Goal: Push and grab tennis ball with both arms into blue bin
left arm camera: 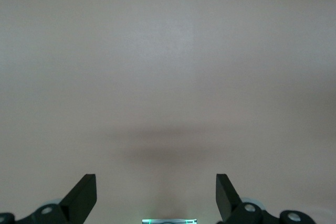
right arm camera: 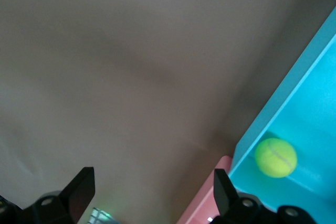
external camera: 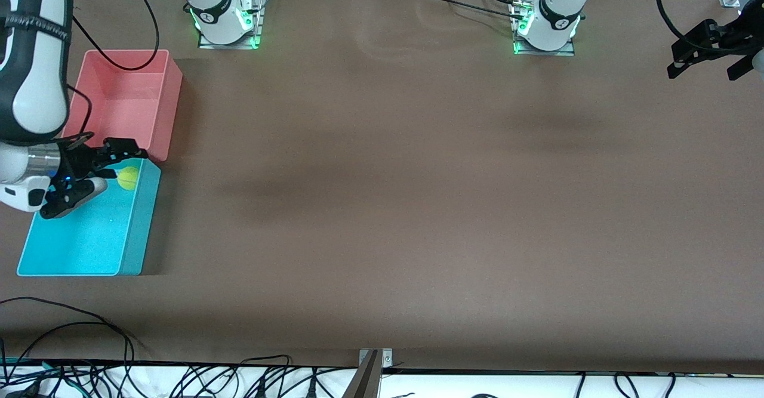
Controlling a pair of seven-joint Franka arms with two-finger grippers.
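Right tool [external camera: 98,174] hangs over the blue bin [external camera: 71,255], its fingers [right arm camera: 79,190] spread and holding nothing. Just beside it the tennis ball [external camera: 128,178] lies inside the bin, apparently in the corner next to the pink bin [external camera: 158,111]. Left tool [external camera: 710,49] waits spread over the tabletop [external camera: 418,207] at its own end.

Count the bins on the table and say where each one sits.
2. The blue bin, holding the tennis ball, lies at the right arm's end; the pink bin adjoins it, farther from the front camera.
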